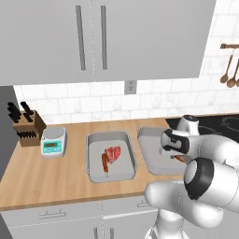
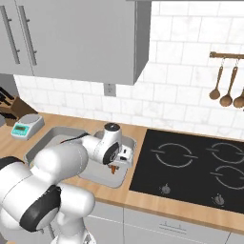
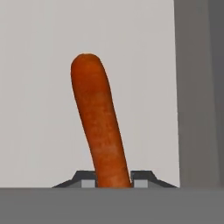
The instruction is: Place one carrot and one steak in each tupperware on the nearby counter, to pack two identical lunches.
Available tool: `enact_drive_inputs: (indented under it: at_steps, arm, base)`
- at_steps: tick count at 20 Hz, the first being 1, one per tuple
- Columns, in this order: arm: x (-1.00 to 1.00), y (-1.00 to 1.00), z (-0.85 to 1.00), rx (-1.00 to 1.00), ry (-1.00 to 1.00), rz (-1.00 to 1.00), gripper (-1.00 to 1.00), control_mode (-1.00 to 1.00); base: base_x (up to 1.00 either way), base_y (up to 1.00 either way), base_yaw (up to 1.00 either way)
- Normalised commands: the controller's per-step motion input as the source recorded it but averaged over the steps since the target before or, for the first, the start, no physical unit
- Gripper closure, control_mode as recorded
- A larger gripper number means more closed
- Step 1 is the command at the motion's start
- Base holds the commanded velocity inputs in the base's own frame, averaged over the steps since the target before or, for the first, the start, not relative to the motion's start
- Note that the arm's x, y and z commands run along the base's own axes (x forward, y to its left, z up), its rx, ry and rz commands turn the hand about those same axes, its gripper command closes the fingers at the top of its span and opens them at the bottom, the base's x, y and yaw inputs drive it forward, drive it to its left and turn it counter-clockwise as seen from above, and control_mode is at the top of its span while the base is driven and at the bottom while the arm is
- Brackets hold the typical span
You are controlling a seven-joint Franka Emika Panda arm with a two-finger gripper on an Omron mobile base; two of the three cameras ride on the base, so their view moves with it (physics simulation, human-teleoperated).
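Tupperware trays are set side by side on the counter (image 1: 56,179): the left tupperware (image 1: 111,157) already contains a carrot (image 1: 105,163) lying lengthwise beside a red steak (image 1: 112,153), the two touching or nearly so. The right tupperware (image 1: 154,154) is partly covered by the arm, which is bent over it with the wrist turned downward. The gripper (image 2: 113,167) is held low inside that tray, and its jaws are closed narrowly on a second carrot (image 3: 98,122). In the hand view this carrot is seen rising from between the two dark fingertips (image 3: 84,178), its rounded end pointing away over the pale tray floor, with the tray wall (image 3: 197,92) along one side. Whether the carrot's far end rests on the tray floor cannot be judged with certainty.

At the left end of the counter a wooden knife block (image 1: 29,127) is placed against the wall, with a small teal-and-white scale (image 1: 53,141) just beside it. A dark stovetop (image 2: 190,169) adjoins the counter on the right, and wooden spoons (image 2: 224,86) are hung from a rail above it. A wall outlet (image 1: 130,87) is mounted on the white tiles below the grey upper cabinets (image 1: 102,37). The scale's display is too small for any writing to be read.
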Motion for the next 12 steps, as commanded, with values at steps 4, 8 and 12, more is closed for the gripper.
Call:
enact_drive_inputs:
  at_steps: [4,8,12]
  arm:
    - [0.03,0.11,-0.43,-0.01,0.0,0.0,-1.0,-1.0]
    - [-0.09,0.04,0.0,0.0,-0.06,-0.01,-1.0,-1.0]
    - [-0.16,0.0,0.09,0.0,-0.13,-0.04,-1.0,-1.0]
  base:
    - [0.0,0.0,0.0]
    - [0.0,0.0,0.0]
    - [0.0,0.0,0.0]
